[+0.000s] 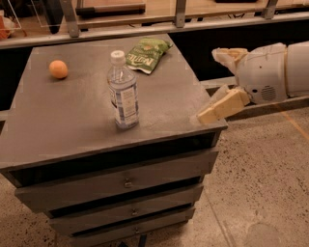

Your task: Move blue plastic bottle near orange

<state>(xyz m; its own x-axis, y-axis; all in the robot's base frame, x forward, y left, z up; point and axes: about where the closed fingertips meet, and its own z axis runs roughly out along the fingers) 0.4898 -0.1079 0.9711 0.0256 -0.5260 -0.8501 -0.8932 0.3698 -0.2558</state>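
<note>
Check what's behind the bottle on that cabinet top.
A green snack bag lies behind the bottle, toward the right; the orange sits back-left. The bottle hides a strip of cabinet top right behind it. The gripper is open off the right edge.

This looks like a work room, an office or a robot lab rather than a home; I cannot tell which of the two. In the middle of the frame stands a grey metal cabinet (72,120) with shallow drawers (125,181) that have small knobs. The floor (260,193) at lower right is hard speckled stone or concrete, crossed by a thin orange line (292,123). Along the upper edge runs a light wooden bench top (217,9) on grey metal posts (180,13). At the right of the frame a white robot gripper (209,84) hovers just beside the cabinet's right edge, its two fingers spread apart.
</note>
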